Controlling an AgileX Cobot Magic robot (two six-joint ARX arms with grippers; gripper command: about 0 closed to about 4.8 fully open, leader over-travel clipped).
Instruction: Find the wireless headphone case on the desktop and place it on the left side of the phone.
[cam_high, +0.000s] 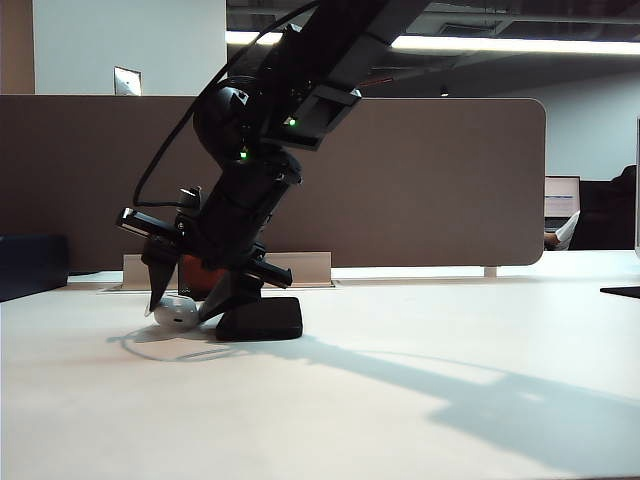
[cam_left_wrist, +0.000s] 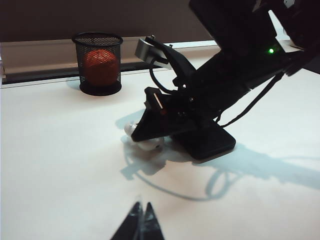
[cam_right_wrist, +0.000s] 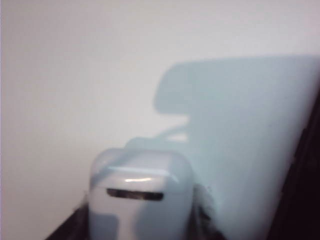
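The wireless headphone case (cam_high: 178, 313) is a small glossy white shell lying on the white desktop (cam_high: 330, 400), just left of the phone (cam_high: 262, 318), a flat black slab. My right gripper (cam_high: 188, 305) reaches across and points down over the case, one finger on each side; it looks open, with a thin gap beside the case. Its wrist view shows the case (cam_right_wrist: 140, 200) close up between the dark fingers of the right gripper (cam_right_wrist: 140, 227), dark port slot facing the camera. My left gripper (cam_left_wrist: 141, 207) hovers shut over bare desk, well short of the case (cam_left_wrist: 149, 145) and phone (cam_left_wrist: 210, 142).
A black mesh cup with an orange ball (cam_left_wrist: 98, 64) stands behind the case near the partition (cam_high: 420, 180). A grey cable tray (cam_high: 310, 265) runs along the desk's back edge. A dark box (cam_high: 30, 265) sits at far left, and a flat dark item (cam_high: 622, 292) at far right.
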